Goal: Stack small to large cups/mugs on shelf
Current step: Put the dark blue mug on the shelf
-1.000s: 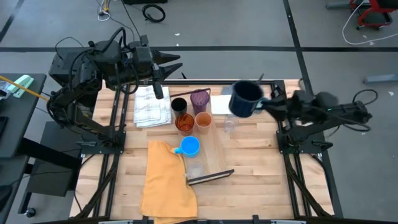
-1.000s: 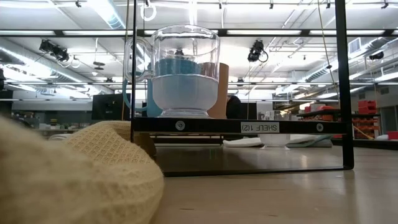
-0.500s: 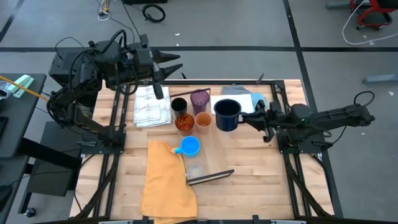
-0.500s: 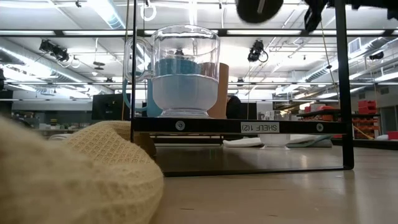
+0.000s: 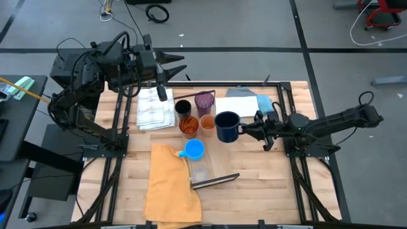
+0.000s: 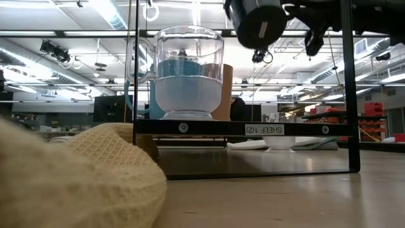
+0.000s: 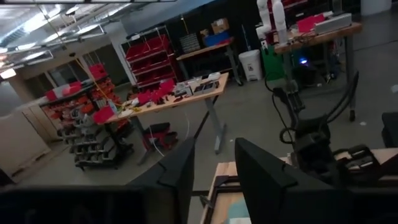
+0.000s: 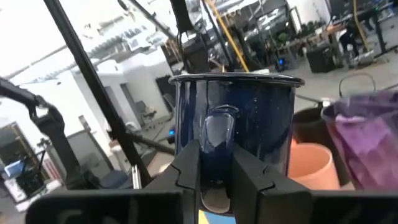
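Observation:
My right gripper [image 5: 243, 129] is shut on the dark navy mug [image 5: 227, 126] and holds it just right of the peach cup [image 5: 207, 122] and orange tumbler [image 5: 187, 125]. Behind those stand the black cup [image 5: 183, 107] and purple tumbler [image 5: 204, 100]; the bright blue mug [image 5: 193, 149] and a clear cup [image 6: 188, 69] stand nearer along the shelf [image 6: 240, 128]. In the low view the navy mug [image 6: 256, 22] hangs above the shelf. My left gripper [image 5: 173, 63] waits open, raised beyond the table's far-left corner. My right gripper pinches the navy mug's handle [image 8: 221, 134] between its two fingers [image 8: 186, 168], coming level from the table's right. The mug sits upright in the hold, its mouth up, lifted clear above the shelf.
A mustard-yellow cloth [image 5: 168, 184] lies at the near left and fills the low view's left foreground. A white checked cloth [image 5: 156, 108] lies at the far left; white and blue cloths [image 5: 245, 102] lie at the far right. Dark shelf bars [image 6: 347, 82] stand upright near the mug.
My right gripper has carried the navy mug toward the table's left and near edge and downward, from over the far-right cloths to beside the peach cup. The mug has come into the low view from above. The gripper has stayed shut on the handle.

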Motion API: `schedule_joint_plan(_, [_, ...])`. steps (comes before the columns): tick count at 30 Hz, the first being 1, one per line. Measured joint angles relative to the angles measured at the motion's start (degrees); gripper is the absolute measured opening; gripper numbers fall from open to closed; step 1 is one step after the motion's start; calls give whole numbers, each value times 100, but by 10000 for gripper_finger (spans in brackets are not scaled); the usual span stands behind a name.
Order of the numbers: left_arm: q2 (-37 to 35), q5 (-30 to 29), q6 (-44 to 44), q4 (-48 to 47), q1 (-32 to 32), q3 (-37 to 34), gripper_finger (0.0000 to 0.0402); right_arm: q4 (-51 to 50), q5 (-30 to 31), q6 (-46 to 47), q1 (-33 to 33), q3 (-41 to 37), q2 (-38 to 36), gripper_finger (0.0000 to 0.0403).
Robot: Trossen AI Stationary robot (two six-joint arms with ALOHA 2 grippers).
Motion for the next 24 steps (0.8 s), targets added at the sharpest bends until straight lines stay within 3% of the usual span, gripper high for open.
schedule_joint_plan(8, [0,-2,462,24,0,0,124,1091,-356,-591,0,-199,452,57])
schedule_joint_plan(15, [0,-4,502,24,0,0,114,622,-565,-1138,-10,-199,575,55])
schedule_joint_plan(24, [0,-153,498,21,0,0,123,525,-717,-1202,-223,-266,866,55])
